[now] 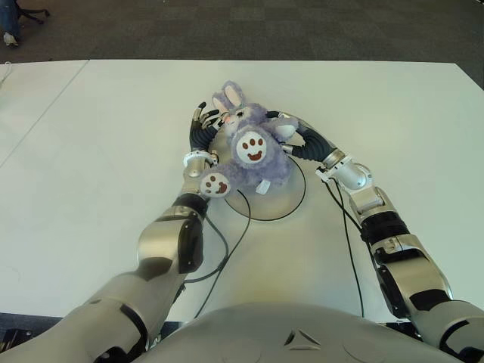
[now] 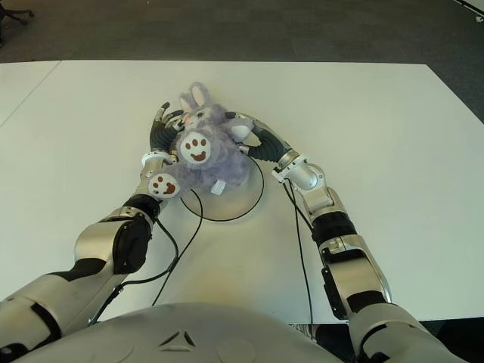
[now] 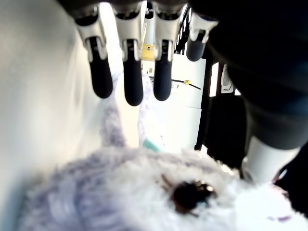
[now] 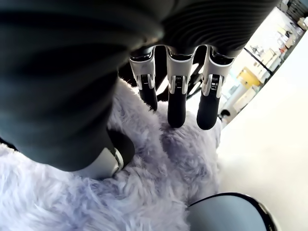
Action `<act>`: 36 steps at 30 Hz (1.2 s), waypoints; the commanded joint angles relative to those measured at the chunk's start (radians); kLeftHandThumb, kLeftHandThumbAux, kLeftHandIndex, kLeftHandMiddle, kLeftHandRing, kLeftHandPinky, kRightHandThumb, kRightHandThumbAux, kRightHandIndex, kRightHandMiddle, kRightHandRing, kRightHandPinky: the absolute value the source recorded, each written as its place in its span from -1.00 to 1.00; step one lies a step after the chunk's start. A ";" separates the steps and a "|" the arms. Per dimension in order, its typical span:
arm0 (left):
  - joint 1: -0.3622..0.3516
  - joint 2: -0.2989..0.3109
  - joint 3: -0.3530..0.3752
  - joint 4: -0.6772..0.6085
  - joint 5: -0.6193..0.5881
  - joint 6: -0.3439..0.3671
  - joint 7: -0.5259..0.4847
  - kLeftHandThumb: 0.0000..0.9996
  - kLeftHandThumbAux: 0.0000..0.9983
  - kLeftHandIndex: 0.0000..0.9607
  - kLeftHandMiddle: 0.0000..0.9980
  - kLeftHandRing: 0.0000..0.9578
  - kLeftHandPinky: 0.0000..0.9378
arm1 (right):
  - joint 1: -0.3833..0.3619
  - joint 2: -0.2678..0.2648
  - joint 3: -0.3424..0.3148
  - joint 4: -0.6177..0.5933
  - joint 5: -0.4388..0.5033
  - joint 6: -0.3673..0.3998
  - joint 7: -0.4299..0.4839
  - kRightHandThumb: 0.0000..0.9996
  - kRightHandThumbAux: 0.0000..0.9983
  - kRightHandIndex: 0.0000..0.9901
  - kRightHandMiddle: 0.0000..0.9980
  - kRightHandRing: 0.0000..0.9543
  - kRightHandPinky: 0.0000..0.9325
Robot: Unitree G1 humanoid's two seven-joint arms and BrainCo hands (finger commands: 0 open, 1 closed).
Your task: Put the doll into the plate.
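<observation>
The doll [image 1: 253,147], a purple plush bunny with white paw soles, lies tilted over the far left part of the round plate [image 1: 266,206], which is pale with a dark rim. One of its feet hangs past the rim over my left wrist. My left hand [image 1: 202,127] stands against the doll's left side; its fingers [image 3: 132,82] are bent toward the doll's face. My right hand [image 1: 293,138] wraps the doll's right side, with fingers [image 4: 175,106] laid over the fur [image 4: 144,192] and the thumb pressed into it. The plate's edge [image 4: 226,211] shows just below.
The white table [image 1: 91,151] spreads wide on both sides of the plate. Black cables [image 1: 227,249] run along both forearms across the tabletop. Dark carpet [image 1: 265,30] lies beyond the far edge.
</observation>
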 commanded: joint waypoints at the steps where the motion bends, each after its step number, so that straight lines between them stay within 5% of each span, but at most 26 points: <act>1: 0.123 -0.026 -0.004 0.091 -0.005 0.120 0.005 -1.00 0.40 -0.79 -0.43 -0.35 -0.34 | 0.009 0.019 0.012 -0.013 0.016 0.025 0.022 0.33 0.54 -0.90 -0.76 -0.64 -0.50; 7: 0.128 -0.015 -0.001 0.096 -0.003 0.139 0.000 -1.00 0.38 -0.78 -0.44 -0.38 -0.43 | 0.061 0.039 0.025 -0.170 0.054 0.093 0.066 0.48 0.57 -0.90 -0.75 -0.62 -0.49; 23: 0.146 -0.020 -0.018 0.091 0.011 0.073 -0.017 -1.00 0.38 -0.74 -0.51 -0.48 -0.48 | 0.073 0.044 0.027 -0.237 0.102 0.141 0.133 0.53 0.59 -0.86 -0.69 -0.60 -0.47; 31: 0.146 -0.024 -0.019 0.089 0.009 0.058 -0.003 -1.00 0.37 -0.64 -0.43 -0.39 -0.40 | 0.055 0.035 0.021 -0.265 0.085 0.140 0.126 0.41 0.57 -0.77 -0.43 -0.31 -0.15; 32: 0.146 -0.025 -0.021 0.089 0.010 0.056 0.000 -1.00 0.37 -0.64 -0.43 -0.39 -0.40 | 0.051 0.035 0.020 -0.267 0.084 0.142 0.125 0.41 0.48 -0.33 -0.34 -0.22 -0.05; 36: 0.145 -0.027 -0.040 0.090 0.028 0.048 0.031 -1.00 0.35 -0.66 -0.43 -0.37 -0.38 | 0.038 0.033 0.017 -0.276 0.049 0.139 0.092 0.66 0.39 -0.26 0.01 0.12 0.28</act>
